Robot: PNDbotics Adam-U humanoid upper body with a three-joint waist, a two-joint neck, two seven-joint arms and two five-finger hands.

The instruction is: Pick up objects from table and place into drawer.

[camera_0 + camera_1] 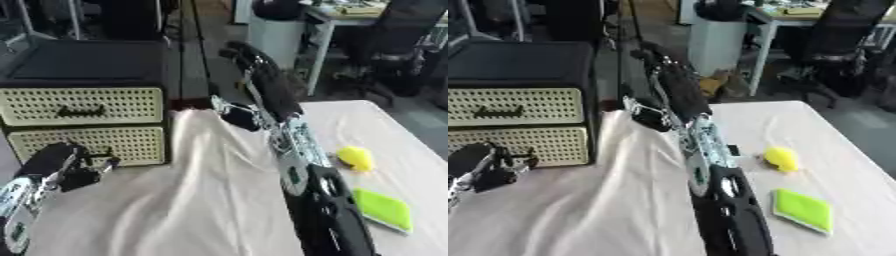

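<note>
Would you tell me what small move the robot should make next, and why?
Probably draw the raised right hand back toward the yellow lump and green pad; both lie untouched on the table, and both drawers look closed.

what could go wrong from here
Both drawers look closed, so nothing can go in until one is opened. The right arm reaches up past the table's far edge, away from the yellow lump and green pad; swinging back it may knock them. The cloth is wrinkled and may snag.
</note>
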